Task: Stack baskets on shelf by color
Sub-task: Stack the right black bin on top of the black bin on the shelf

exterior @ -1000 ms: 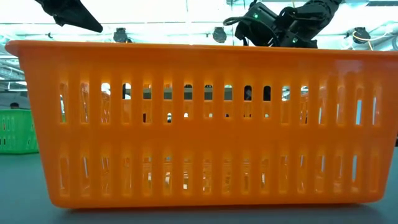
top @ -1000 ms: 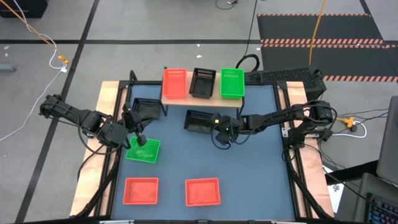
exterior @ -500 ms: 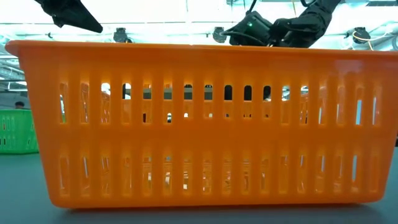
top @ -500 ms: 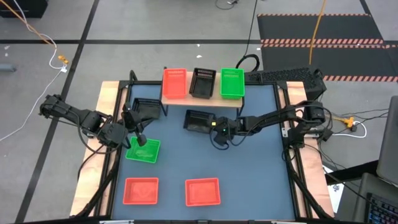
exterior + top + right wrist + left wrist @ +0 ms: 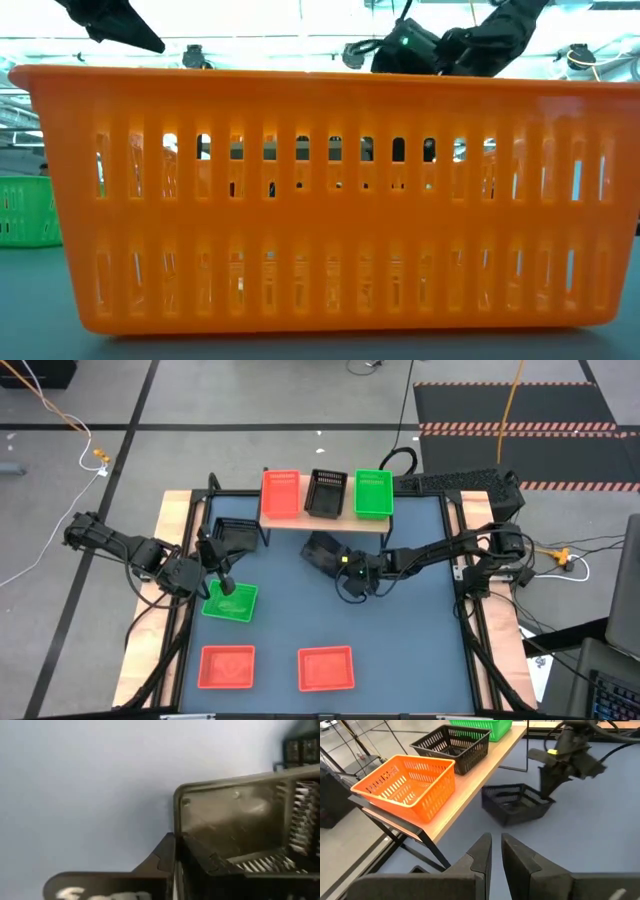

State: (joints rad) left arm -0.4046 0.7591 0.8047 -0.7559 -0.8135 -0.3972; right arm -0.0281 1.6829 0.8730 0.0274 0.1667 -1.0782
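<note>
The shelf point(image 5: 325, 520) at the table's far edge carries a red basket point(image 5: 281, 494), a black one point(image 5: 325, 492) and a green one point(image 5: 373, 493). Just in front of it a black basket point(image 5: 322, 551) stands askew on the table, with my right gripper point(image 5: 346, 567) shut on it. A second black basket point(image 5: 232, 535) sits just left of the shelf's left end. My left gripper point(image 5: 225, 582) hovers over a green basket point(image 5: 231, 601); its fingers point(image 5: 485, 852) are nearly together and hold nothing. Two red baskets point(image 5: 227, 666) point(image 5: 326, 668) rest near the front edge. My right gripper grips the black basket's side wall at the rim, close to a corner point(image 5: 178, 805), with one finger point(image 5: 165, 855) outside the wall and the other inside. The fingers slant down from the table's right side. The basket is tilted, its gripped side point(image 5: 540, 800) raised and its opposite lower edge point(image 5: 495, 817) on the table.
The low view is filled by the near red basket point(image 5: 320, 200), with the green basket point(image 5: 25, 210) behind it at left. Black frame rails and wooden boards point(image 5: 165, 560) edge the table. Bare mat lies to the right of the held basket.
My right gripper has taken hold of the black basket. The basket, which lay flat and nearly square to the table, has turned about and tipped up on the gripper's side.
</note>
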